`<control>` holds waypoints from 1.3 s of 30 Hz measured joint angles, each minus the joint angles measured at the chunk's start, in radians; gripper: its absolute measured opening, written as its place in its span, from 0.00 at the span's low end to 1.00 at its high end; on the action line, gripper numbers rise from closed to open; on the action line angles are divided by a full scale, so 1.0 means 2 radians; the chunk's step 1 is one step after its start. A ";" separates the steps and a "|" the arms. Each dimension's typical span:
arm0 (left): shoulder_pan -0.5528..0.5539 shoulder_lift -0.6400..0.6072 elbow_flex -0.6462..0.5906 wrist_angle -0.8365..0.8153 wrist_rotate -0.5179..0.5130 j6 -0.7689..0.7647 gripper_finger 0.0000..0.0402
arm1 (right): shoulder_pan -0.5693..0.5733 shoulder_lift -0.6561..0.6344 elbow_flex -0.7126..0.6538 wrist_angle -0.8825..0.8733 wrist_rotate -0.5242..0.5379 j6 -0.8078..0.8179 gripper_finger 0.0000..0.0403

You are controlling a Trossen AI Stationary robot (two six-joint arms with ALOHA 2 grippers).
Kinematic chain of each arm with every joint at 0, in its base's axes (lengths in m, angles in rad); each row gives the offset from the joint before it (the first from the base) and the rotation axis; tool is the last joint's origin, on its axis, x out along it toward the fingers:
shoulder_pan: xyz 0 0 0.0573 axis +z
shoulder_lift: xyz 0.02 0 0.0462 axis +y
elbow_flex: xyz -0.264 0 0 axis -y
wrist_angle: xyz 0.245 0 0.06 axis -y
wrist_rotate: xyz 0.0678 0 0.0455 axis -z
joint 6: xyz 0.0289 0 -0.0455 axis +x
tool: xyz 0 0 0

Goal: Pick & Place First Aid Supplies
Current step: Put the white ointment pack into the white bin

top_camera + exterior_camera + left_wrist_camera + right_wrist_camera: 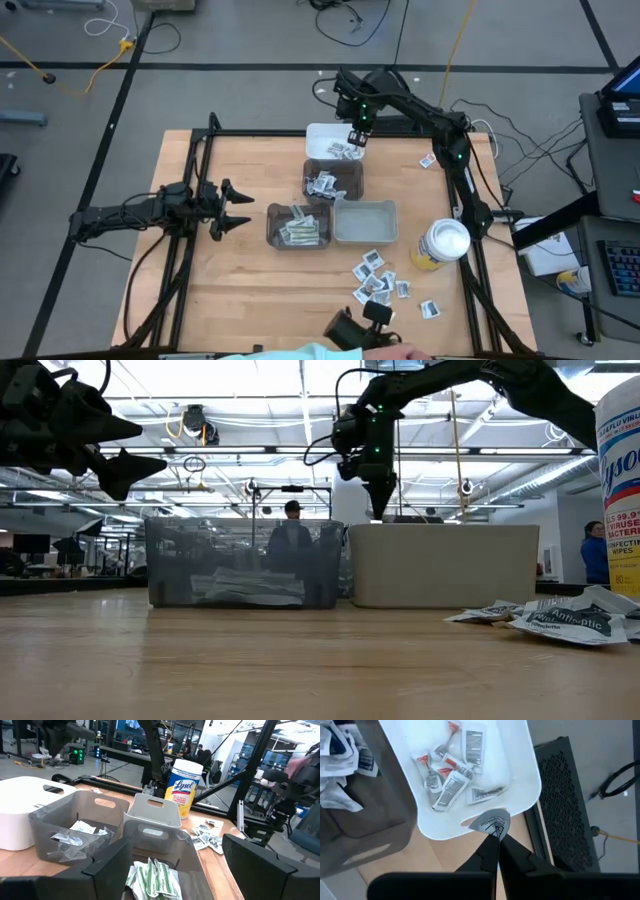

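So the right end effector point(495, 836) is pinched together on one small silvery packet point(491, 822) and hangs over the near rim of the white bin point(318, 134) at the top centre of the high view. My guess is this is the drop step: I'd carry the packet a bit further in over the bin's floor before letting go, because right now it sits at the lip and a flat foil sachet could easily flutter out onto the table point(240, 280). Low release, clean opening, no twisting. The bin is smooth glossy plastic with rounded corners and already holds a handful of little tube sachets point(451, 775) with red tips and printed labels. The grey bins point(332, 181) next to it are translucent, with crinkly white wrappers inside. The rest of the supplies are a loose pile of flat packets point(375, 278) at the lower right of the high view, beside the yellow wipes canister point(440, 246). The left end effector point(236, 208) waits at centre left with its fingers apart, holding nothing.
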 joint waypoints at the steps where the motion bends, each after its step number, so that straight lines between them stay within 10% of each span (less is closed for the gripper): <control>1: 0.000 0.000 0.000 0.000 0.000 0.000 0.77 | 0.002 0.000 -0.003 0.001 0.000 0.001 0.00; 29: 0.000 0.000 0.000 0.000 0.001 0.000 0.77 | 0.025 0.116 -0.005 0.080 -0.065 0.022 0.01; 39: 0.000 0.000 0.000 0.000 0.001 0.000 0.77 | 0.026 0.119 -0.005 0.100 -0.064 0.049 0.23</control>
